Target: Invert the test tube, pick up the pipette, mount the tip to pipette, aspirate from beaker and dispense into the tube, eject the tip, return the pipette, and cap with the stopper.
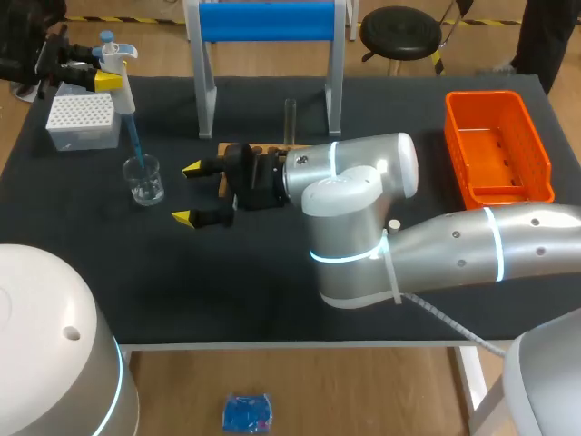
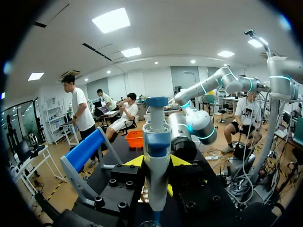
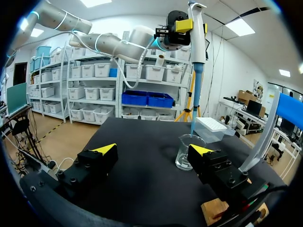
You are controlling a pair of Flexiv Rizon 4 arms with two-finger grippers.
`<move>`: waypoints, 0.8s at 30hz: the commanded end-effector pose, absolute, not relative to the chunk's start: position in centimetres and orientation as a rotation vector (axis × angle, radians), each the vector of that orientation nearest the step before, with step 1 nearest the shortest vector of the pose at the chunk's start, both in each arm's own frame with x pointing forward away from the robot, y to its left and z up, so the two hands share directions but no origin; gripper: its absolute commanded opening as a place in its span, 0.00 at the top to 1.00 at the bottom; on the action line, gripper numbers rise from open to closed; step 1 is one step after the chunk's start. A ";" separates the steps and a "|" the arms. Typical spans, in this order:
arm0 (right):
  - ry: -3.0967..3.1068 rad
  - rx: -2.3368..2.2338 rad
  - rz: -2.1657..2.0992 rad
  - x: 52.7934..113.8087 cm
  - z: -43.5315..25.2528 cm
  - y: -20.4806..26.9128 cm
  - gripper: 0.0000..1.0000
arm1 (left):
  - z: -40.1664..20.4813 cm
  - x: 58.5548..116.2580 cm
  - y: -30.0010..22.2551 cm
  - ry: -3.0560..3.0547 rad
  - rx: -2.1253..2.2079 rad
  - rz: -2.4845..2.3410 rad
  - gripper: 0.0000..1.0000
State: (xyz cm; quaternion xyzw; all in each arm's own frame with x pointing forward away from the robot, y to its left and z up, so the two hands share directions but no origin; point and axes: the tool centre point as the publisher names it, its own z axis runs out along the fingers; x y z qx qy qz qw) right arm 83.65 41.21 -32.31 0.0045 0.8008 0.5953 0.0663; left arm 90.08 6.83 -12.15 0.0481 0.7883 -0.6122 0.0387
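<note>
At the table's far left, my left gripper (image 1: 111, 78) is shut on the white and blue pipette (image 1: 116, 62), holding it upright. The pipette's blue tip (image 1: 133, 145) reaches down into the clear glass beaker (image 1: 144, 180). In the left wrist view the pipette (image 2: 156, 156) stands between the yellow fingertips (image 2: 135, 161). My right gripper (image 1: 188, 193) is open and empty just right of the beaker, which shows ahead of it (image 3: 188, 151). The test tube (image 1: 290, 120) stands upright on a wooden rack (image 1: 238, 147) behind my right wrist.
A white tip box (image 1: 82, 121) sits at the far left, behind the beaker. The blue-topped pipette stand (image 1: 268, 27) rises at the back middle. An orange basket (image 1: 497, 145) occupies the back right. My right arm lies across the table's middle.
</note>
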 end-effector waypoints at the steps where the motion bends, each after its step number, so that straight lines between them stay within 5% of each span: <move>1: 2.393 0.023 1.802 83.8 -32.5 41.3 0.00 | -12.2 90.1 6.9 2.417 0.151 -1.877 1.00; 24: 2.371 0.108 1.781 84.5 -32.5 40.0 0.00 | -12.2 90.1 6.9 2.417 0.151 -1.877 1.00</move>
